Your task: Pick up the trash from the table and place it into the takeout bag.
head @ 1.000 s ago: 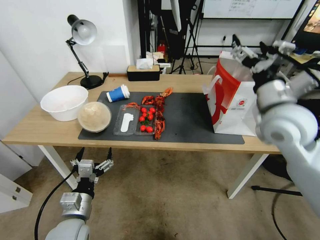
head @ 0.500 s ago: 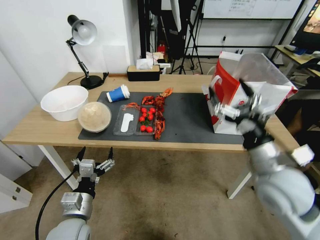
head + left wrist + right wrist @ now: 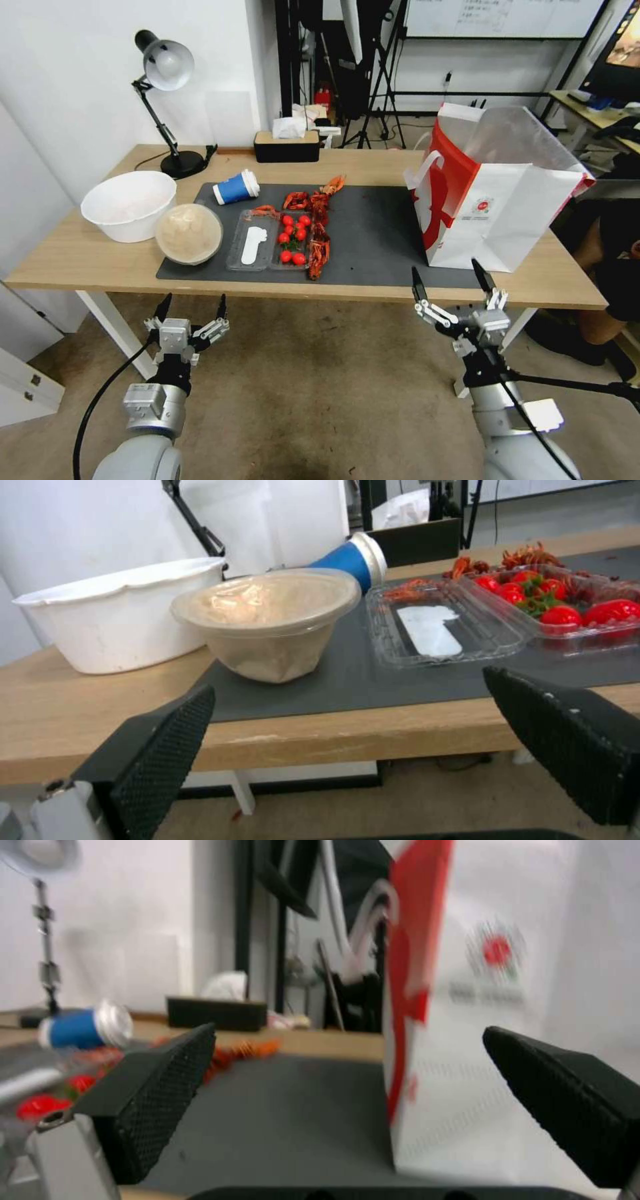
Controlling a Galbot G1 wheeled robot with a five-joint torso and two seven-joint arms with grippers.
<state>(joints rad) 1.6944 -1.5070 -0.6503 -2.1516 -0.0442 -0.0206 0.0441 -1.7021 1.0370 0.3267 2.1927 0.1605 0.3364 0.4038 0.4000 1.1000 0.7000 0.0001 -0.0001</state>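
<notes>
Both sets of jaws stand wide apart with nothing between them. The left gripper (image 3: 190,312) hangs just in front of the front edge of the table (image 3: 80,257), facing the round beige-filled tub (image 3: 189,233), fingers pointing level toward the tabletop; its wrist view looks level across the edge at that tub. The right gripper (image 3: 453,290) sits low too, just in front of the table's edge and facing the takeout bag (image 3: 497,200), its 2 fingers aimed up at the bag's white face.

The bag stands upright at the right end of the dark mat (image 3: 373,233), mouth open and silvery lining showing, likely so things can be dropped in from above. The trash lies well left of the bag: the tub at the mat's left end beside the big white bowl (image 3: 128,203), the blue paper cup (image 3: 235,187) on its side behind it, and red scraps (image 3: 319,227) between the clear tray of tomatoes (image 3: 270,240) and the bag. Nothing is held, so several pieces remain to clear.

Each forearm rises nearly straight from below, wrists unbent, a parked-looking stance on the left only, the right still moving back from the bag.
</notes>
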